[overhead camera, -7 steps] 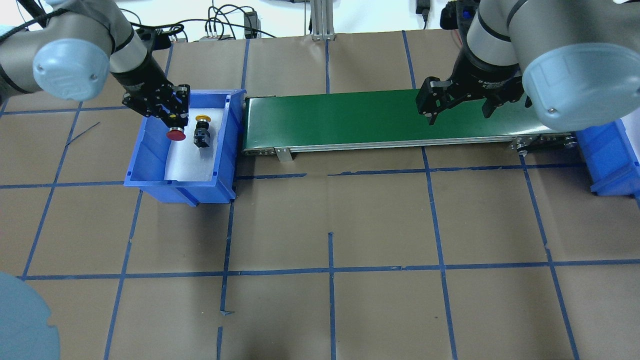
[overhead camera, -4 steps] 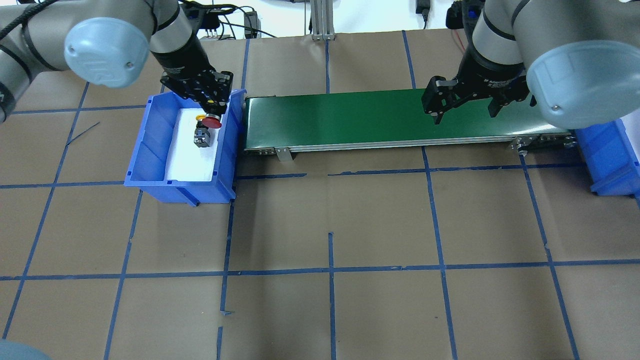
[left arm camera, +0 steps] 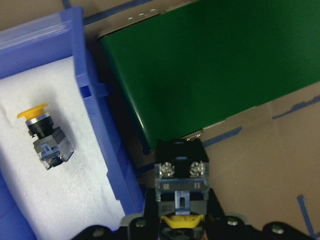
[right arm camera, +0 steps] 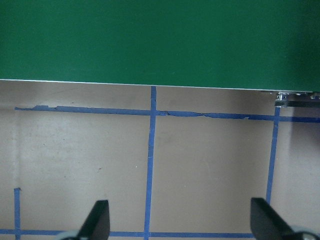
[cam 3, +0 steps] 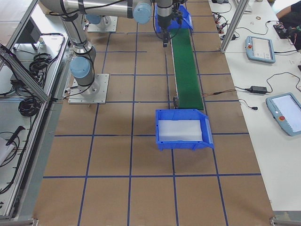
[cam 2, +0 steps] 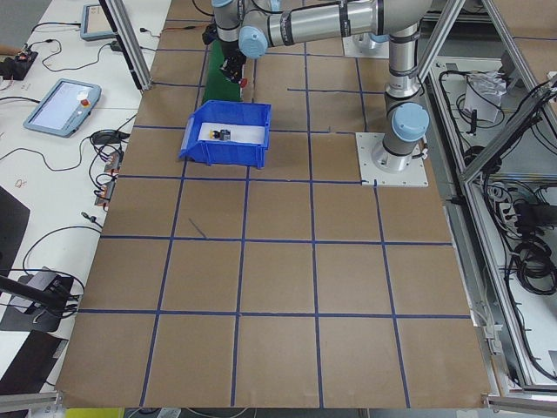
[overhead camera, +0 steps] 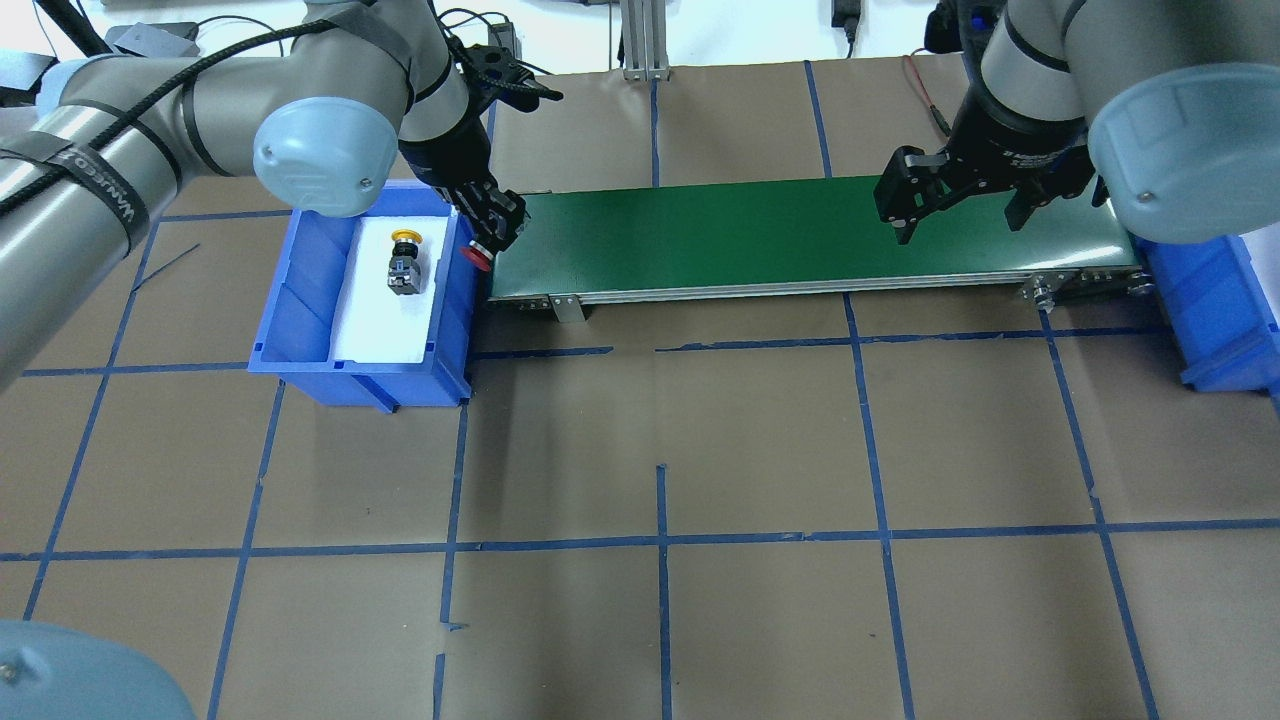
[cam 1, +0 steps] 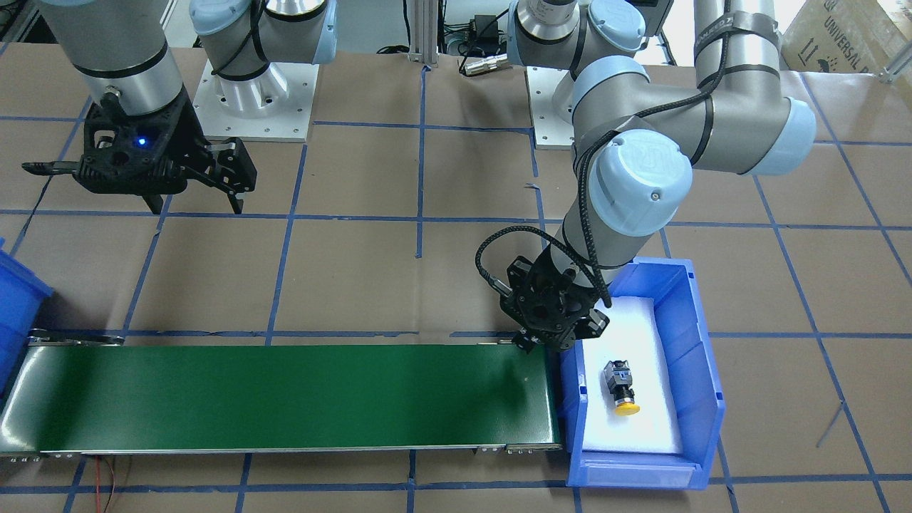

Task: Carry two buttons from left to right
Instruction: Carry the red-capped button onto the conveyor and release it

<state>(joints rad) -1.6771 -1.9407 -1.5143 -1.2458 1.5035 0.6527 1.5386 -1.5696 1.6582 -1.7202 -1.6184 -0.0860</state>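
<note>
Both tools were black: left tool (overhead camera: 487, 243), right tool (overhead camera: 958, 228). Left one held the red-capped button (overhead camera: 478, 257). On the white foam liner (overhead camera: 375, 320) of the blue bin (overhead camera: 300, 300) was the yellow-capped button (overhead camera: 404, 264), black collar, grey block. The belt (overhead camera: 700, 235) was plain dark green. The tabletop (overhead camera: 760, 440) was brown, gridded with blue tape (overhead camera: 660, 540).

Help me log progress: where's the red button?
Overhead view, left side: the red button hangs in the left tool, between the blue bin's wall and the conveyor's end.
</note>
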